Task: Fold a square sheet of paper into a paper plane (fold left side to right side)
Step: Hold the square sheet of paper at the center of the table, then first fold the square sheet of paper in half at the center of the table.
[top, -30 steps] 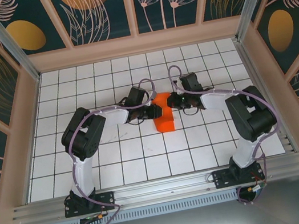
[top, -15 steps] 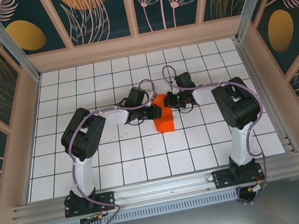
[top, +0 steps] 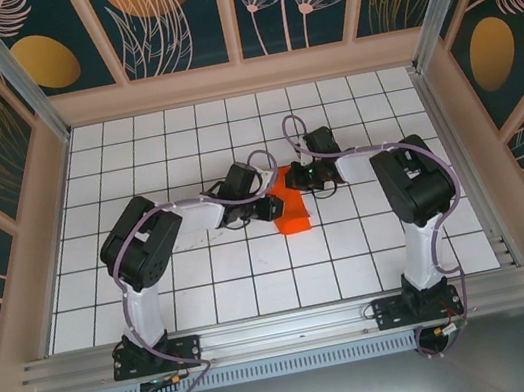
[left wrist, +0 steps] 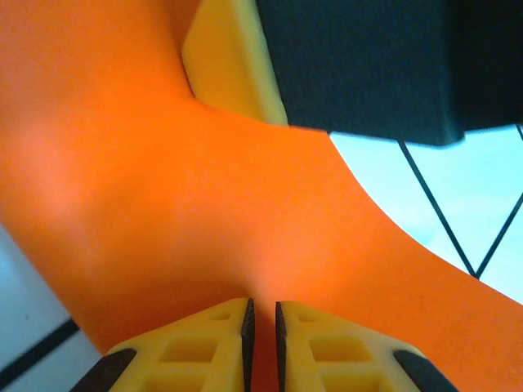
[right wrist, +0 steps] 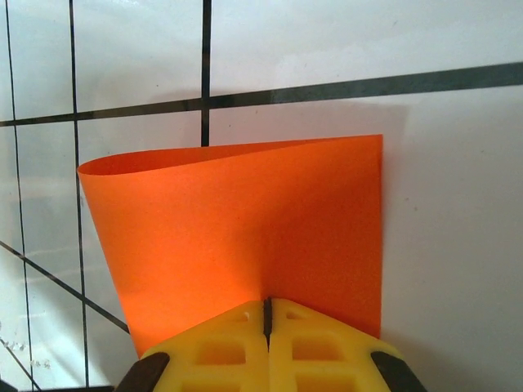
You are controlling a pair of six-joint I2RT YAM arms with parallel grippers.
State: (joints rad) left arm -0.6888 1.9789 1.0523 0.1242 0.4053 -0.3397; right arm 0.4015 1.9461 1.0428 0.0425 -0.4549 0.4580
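At overhead centre, holds bent paper (top: 292, 213) between left gripper (top: 272, 204) and right gripper (top: 295, 182); from the wrists, reveals only the right pinched shut on it, orange sliver between left fingers (left wrist: 208, 347).

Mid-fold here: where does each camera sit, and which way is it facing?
Top external: above and behind the bases, looking down on the table; left arm and right arm both reach the orange paper.
Left wrist: on the left arm, facing along its yellow jaws, close over the orange paper, part open.
Right wrist: on the right arm, looking down past its shut jaws at the curled orange paper and tiles.
Shared: all three show the orange paper; both wrist views show their own jaws on it.
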